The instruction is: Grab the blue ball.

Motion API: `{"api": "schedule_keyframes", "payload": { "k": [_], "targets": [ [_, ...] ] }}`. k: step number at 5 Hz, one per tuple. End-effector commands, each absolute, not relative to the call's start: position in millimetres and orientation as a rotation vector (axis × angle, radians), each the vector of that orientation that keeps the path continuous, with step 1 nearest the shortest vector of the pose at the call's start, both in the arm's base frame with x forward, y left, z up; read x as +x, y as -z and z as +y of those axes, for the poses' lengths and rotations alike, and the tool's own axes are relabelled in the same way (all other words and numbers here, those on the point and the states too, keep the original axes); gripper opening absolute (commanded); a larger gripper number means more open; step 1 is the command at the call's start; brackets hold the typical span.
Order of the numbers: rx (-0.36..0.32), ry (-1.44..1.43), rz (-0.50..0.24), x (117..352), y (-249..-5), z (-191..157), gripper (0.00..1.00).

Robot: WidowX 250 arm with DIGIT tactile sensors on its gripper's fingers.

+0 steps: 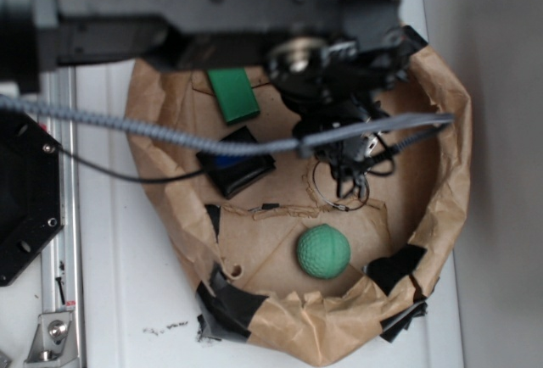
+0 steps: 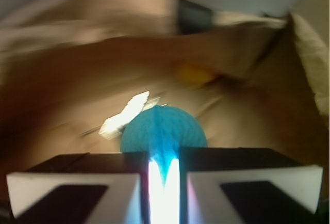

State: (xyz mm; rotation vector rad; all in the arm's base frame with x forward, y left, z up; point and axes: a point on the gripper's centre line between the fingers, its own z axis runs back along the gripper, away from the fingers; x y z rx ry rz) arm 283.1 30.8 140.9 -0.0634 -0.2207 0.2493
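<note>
Hiding the blue ball (image 2: pixel 164 131), blurred gripper (image 2: pixel 164 175) overlaps it.

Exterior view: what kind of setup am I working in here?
Likely a lab test rig, not a home: a taped-up brown paper bin on a white bench with a metal rail, holding practice props like the green ball and blue ball.

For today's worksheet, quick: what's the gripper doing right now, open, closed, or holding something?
Gripper: nearly closed, not holding the blue ball, as far as the wrist view shows.
</note>
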Motion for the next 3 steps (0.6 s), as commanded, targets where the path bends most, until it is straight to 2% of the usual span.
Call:
{"api": "schedule_keyframes", "payload": {
  "k": [1, 2, 3],
  "targets": [
    [-0.163, -0.232, -0.143, 265.6, -187.0, 1.5, 0.00],
    [-0.126, -0.209, -0.111, 260.2, -184.5, -1.1, 0.00],
    [-0.071, -0.267, -0.122, 256.7, -180.8, 4.8, 0.00]
  ]
}}
